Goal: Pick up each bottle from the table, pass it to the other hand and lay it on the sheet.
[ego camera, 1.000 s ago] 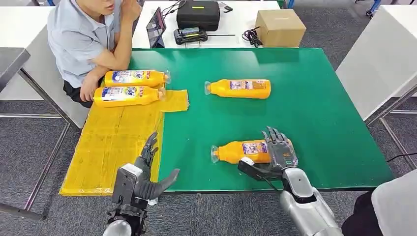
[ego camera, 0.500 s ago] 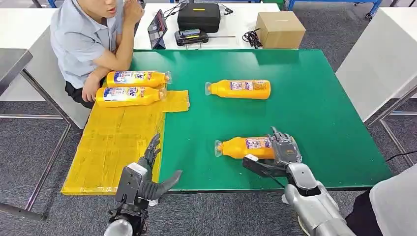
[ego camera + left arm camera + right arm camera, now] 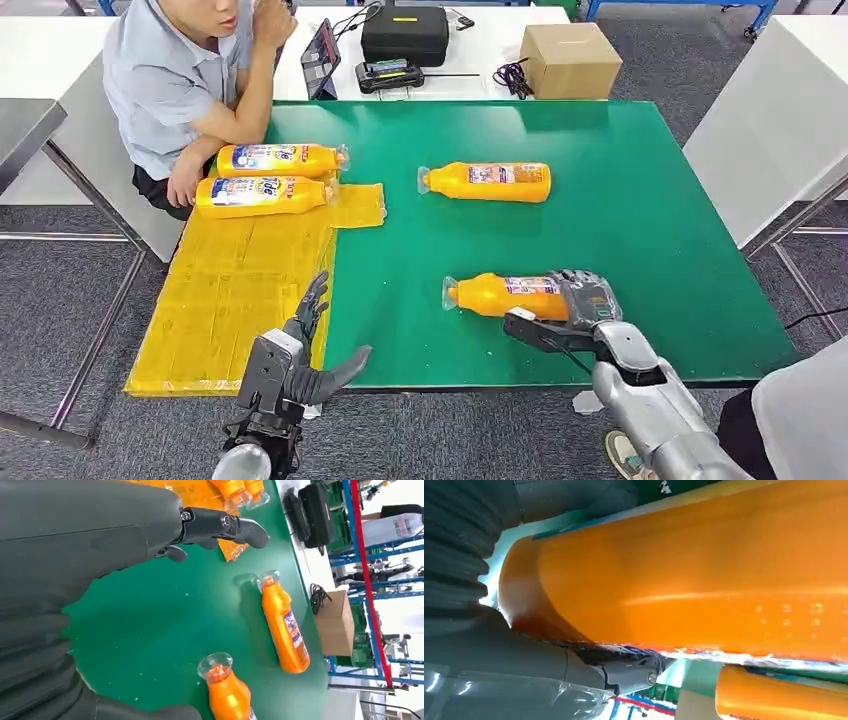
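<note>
Right hand [image 3: 583,303] grips a bottle [image 3: 500,296] on the green table [image 3: 650,230]; left hand [image 3: 300,355] hangs spread.

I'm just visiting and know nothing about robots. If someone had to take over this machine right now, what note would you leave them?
Right hand: wrapped around the base end of the near bottle, which looks barely lifted, if at all.
Left hand: open, holding nothing, by the table's near edge beside the yellow sheet.
Done: two bottles lie at the sheet's far end, next to a seated person.
Left: pass the near bottle to the left hand and lay it on the sheet, then do the far bottle on the green table.
</note>
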Tool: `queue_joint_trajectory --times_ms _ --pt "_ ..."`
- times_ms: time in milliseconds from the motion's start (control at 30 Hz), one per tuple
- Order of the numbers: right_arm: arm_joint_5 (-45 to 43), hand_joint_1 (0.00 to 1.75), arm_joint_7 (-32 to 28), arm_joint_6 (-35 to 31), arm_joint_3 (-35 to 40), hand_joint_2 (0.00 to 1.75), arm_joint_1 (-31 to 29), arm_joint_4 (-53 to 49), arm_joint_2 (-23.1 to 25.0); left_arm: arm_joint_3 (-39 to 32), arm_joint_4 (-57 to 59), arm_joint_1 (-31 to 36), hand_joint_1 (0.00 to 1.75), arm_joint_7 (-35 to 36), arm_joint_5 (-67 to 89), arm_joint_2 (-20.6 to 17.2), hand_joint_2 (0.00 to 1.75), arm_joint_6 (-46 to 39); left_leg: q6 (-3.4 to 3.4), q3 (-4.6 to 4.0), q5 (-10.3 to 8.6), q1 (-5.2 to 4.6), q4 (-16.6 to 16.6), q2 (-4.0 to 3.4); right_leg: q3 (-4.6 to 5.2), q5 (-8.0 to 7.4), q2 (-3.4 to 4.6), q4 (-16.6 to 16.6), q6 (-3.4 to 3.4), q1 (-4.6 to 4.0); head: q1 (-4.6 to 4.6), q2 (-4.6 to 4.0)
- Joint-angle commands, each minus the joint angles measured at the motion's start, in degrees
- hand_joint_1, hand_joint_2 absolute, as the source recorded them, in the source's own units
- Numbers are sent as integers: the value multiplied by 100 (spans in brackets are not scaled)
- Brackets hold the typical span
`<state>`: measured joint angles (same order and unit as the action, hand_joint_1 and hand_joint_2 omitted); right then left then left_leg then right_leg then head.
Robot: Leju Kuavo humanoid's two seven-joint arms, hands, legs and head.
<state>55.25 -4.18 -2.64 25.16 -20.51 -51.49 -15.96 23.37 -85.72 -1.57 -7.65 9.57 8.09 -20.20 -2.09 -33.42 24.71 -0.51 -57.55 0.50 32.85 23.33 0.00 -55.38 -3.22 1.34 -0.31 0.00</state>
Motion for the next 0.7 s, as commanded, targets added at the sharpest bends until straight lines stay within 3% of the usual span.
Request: queue_joint_trajectory --times_ms 33,133,300,700 --pt "-1491 175 -987 308 -304 175 417 284 149 166 493 344 0 -405 -314 -108 175 -120 11 14 -3 11 7 23 -22 2 -26 16 13 -12 0 0" --pt "-1773 175 -1268 -121 -476 175 657 -428 402 133 424 249 0 -369 -479 -25 175 -178 16 36 5 15 9 2 -22 -1 -10 22 14 -15 7 0" --pt "-2306 175 -1504 21 -548 175 936 -1358 616 63 533 171 0 -502 -1006 54 175 -215 22 27 8 16 7 -20 -29 -4 3 15 23 -18 4 0" --pt "-2765 175 -1989 -226 -238 175 1008 -2298 1200 268 929 129 0 -515 -2013 30 175 38 20 -27 7 17 5 -31 20 -6 17 5 29 -19 0 0"
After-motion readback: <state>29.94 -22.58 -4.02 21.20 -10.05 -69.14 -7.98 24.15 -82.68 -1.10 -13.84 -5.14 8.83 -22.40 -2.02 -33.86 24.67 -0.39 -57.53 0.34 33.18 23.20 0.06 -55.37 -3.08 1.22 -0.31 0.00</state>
